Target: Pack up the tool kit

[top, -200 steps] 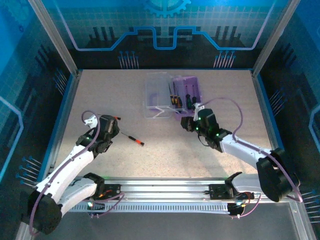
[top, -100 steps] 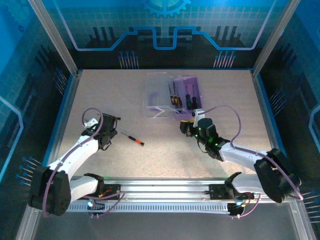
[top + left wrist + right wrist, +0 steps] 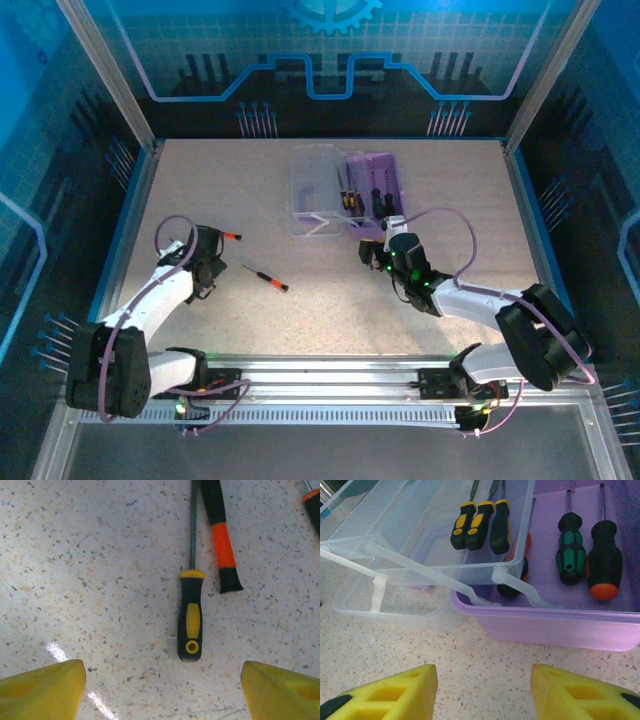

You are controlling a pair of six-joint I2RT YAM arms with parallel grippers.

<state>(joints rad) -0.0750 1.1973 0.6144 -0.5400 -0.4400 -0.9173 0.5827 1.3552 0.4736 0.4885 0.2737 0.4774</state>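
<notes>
- My left pincer (image 3: 160,682) has drawn a little to the left in the last second. Its jaws stand wide and empty, with the yellow fingers (image 3: 42,690) either side of bare worktop (image 3: 90,580).
- Just ahead of it, centred between the fingers, lies a yellow-black screwdriver (image 3: 190,625). An orange-black hammer (image 3: 222,545) lies just to the right of that.
- My right pincer (image 3: 484,680) has backed slightly off the case (image 3: 560,625). Its jaws are parted and hold nothing.
- The case sits open just ahead of the right pincer, with the clear lid (image 3: 420,540) folded to the left. A green screwdriver (image 3: 571,548) already lies in the purple base.
- I judge the right side's drop finished. The loose tools by the left pincer still need packing, and the yellow-black one looks lined up as the next pick.
</notes>
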